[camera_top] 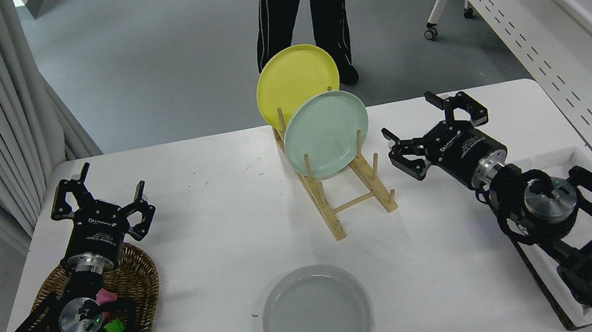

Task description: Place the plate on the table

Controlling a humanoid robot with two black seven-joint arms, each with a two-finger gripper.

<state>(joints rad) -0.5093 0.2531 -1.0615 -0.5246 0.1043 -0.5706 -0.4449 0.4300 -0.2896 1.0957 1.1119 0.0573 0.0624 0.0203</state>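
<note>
One round pale grey plate (317,319) lies flat by the white counter (223,232) near edge, w/ right gripper (429,130) jaws wide, empty, well apart; prob. stiff, slick, breakable, so pinch its raised rim.

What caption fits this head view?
Grey plate lies flat on the white table; open right gripper hangs beside the wooden rack.

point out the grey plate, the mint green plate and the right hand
grey plate (317,319), head view, middle of its flat bottom
mint green plate (326,134), head view, middle of its face
right hand (427,126), head view, midway between its open fingertips
</note>
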